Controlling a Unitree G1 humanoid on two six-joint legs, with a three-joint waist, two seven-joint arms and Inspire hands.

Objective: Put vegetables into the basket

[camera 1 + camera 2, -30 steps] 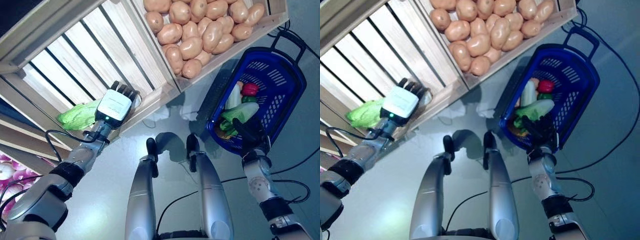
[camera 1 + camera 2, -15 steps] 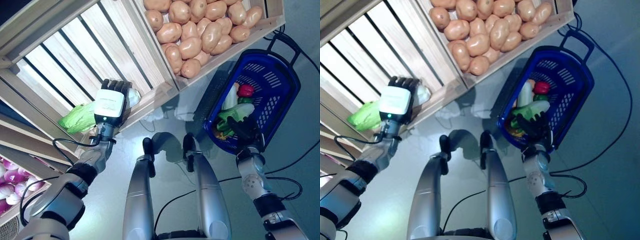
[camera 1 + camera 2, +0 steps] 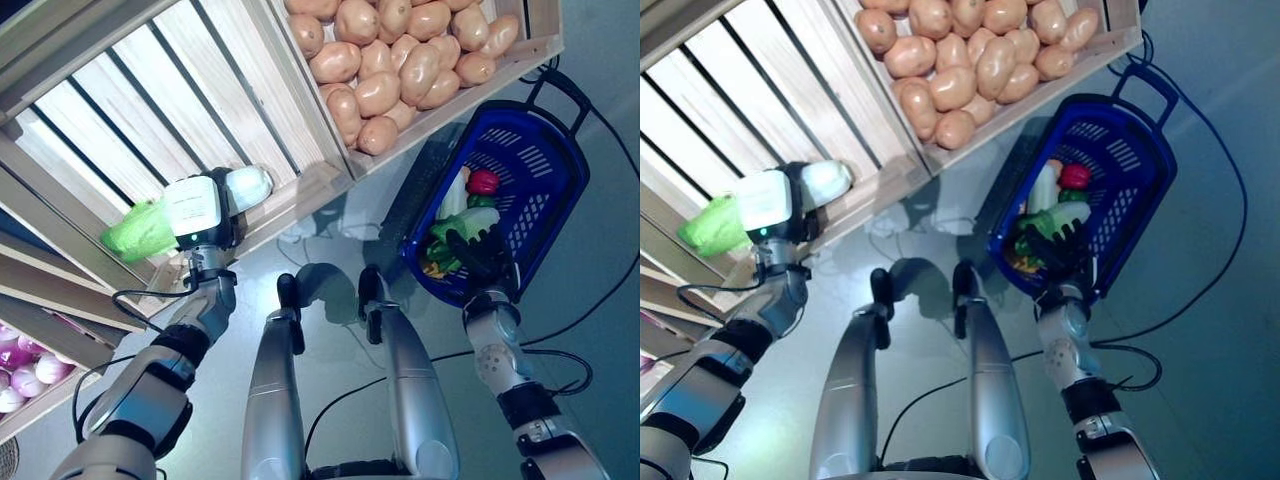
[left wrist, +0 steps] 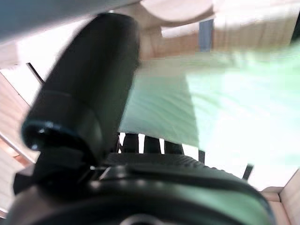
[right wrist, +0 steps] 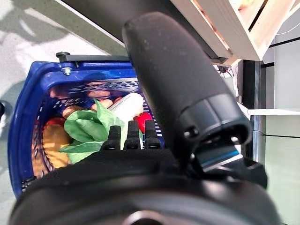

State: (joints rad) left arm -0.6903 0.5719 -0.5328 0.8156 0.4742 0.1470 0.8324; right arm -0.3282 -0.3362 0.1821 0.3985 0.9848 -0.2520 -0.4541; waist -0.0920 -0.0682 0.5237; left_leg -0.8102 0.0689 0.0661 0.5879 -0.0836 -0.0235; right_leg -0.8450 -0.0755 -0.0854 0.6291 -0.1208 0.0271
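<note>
Green cabbage, pale at its stalk end, sits in the closing left hand over an empty wooden crate. Blue basket, under the open right hand, already holds several vegetables; this one remains.

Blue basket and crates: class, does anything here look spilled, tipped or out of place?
Nothing stands out. The blue basket holds its vegetables, under the open right hand; the potatoes sit in their crate; the left hand is closing on a pale green cabbage.
</note>
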